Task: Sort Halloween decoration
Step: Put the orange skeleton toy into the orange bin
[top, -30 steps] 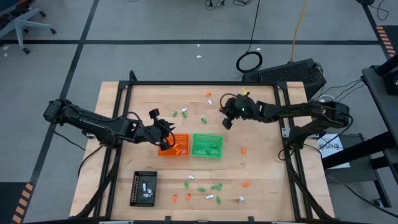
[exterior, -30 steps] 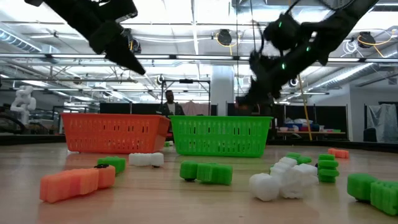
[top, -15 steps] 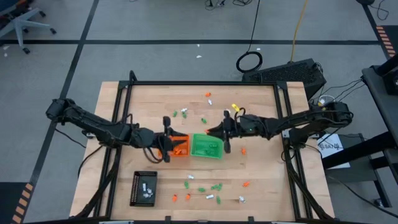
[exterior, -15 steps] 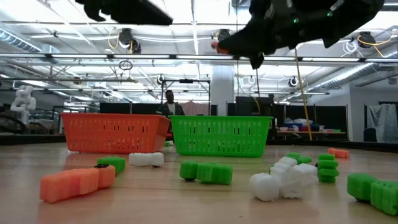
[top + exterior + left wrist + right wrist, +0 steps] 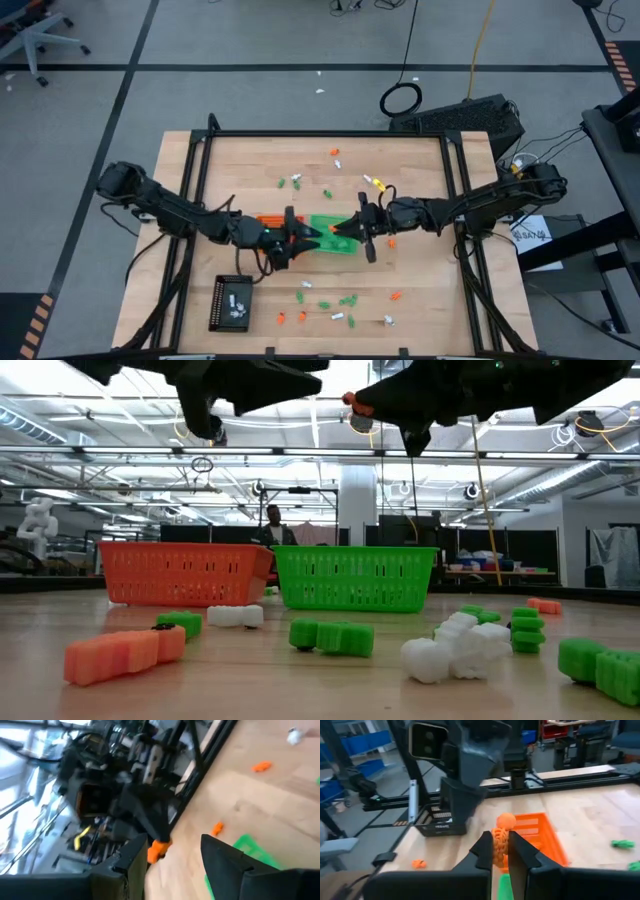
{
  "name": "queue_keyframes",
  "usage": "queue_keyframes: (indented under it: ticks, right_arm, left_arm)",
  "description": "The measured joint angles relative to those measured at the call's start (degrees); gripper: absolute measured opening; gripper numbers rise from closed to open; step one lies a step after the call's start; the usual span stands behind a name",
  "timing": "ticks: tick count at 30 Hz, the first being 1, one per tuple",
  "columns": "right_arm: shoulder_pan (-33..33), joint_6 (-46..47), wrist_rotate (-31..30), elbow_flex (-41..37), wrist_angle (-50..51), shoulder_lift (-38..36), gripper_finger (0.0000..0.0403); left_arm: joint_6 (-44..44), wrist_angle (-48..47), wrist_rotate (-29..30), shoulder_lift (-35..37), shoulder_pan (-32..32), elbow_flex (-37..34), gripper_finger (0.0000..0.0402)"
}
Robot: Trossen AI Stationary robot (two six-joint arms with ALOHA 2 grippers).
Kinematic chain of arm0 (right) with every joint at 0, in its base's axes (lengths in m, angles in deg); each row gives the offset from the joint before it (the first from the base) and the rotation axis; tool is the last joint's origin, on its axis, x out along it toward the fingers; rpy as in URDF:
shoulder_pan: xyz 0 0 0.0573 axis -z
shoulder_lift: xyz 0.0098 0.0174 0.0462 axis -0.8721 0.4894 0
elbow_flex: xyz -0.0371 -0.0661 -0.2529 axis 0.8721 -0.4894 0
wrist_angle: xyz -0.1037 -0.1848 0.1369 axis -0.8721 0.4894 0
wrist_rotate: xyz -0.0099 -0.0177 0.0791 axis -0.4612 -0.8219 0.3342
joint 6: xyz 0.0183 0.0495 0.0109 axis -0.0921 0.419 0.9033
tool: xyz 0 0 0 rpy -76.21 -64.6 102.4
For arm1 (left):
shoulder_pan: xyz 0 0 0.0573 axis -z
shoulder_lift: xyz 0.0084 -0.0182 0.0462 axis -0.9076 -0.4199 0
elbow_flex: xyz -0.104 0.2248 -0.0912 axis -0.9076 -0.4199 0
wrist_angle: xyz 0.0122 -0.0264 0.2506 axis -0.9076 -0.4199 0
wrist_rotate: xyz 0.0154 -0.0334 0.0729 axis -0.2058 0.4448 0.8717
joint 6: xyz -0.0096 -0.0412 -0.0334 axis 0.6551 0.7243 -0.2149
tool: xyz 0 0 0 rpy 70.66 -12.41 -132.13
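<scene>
My right gripper is shut on an orange trinket of the Halloween decoration, level above the green tray. The trinket also shows in the low view and in the left wrist view. My left gripper faces it from the table's left, open and with nothing in it, over the green tray's left edge. The orange tray is mostly hidden under my left arm. More trinkets lie loose on the table toward its near edge and its far edge. My right gripper pinches the orange trinket's other end between its two fingers. The fingers come level from the table's right. The trinket lies about level in the hold, its round end out past the fingertips to the left, lifted clear above the trays.
A black tray with white pieces sits near the table's front left. Single orange trinkets lie right of the green tray and farther front. A black frame rail borders the table. A person stands far off in the room.
My right gripper has come from the far side toward the near edge and left, over the green tray, tipping up to level with the orange trinket held. My left gripper has tipped from pointing down to level, rolled, and gone right from the orange tray toward the green one.
</scene>
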Motion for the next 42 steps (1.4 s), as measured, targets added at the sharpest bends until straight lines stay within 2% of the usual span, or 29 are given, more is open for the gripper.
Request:
queue_keyframes:
  ticks: [9,19,32,42]
  right_arm:
    - [-2.69,4.71,-0.13,0.07,-1.46,2.79,0.0011]
    - [-3.02,6.48,-0.02,0.09,-4.25,6.95,0.0011]
    - [-3.02,6.22,1.70,0.09,-4.33,6.93,0.0011]
    - [-3.02,6.24,1.70,0.09,-4.33,6.93,0.0011]
  left_arm:
    - [-2.89,1.43,-1.78,-6.08,-0.86,4.69,0.0163]
    - [-2.98,-3.30,-3.75,-7.14,-0.86,5.50,0.0120]
    - [-1.01,-7.59,-2.52,-7.14,-2.04,5.50,0.0118]
    - [0.10,-7.11,-5.18,-7.14,-2.37,5.48,0.0117]
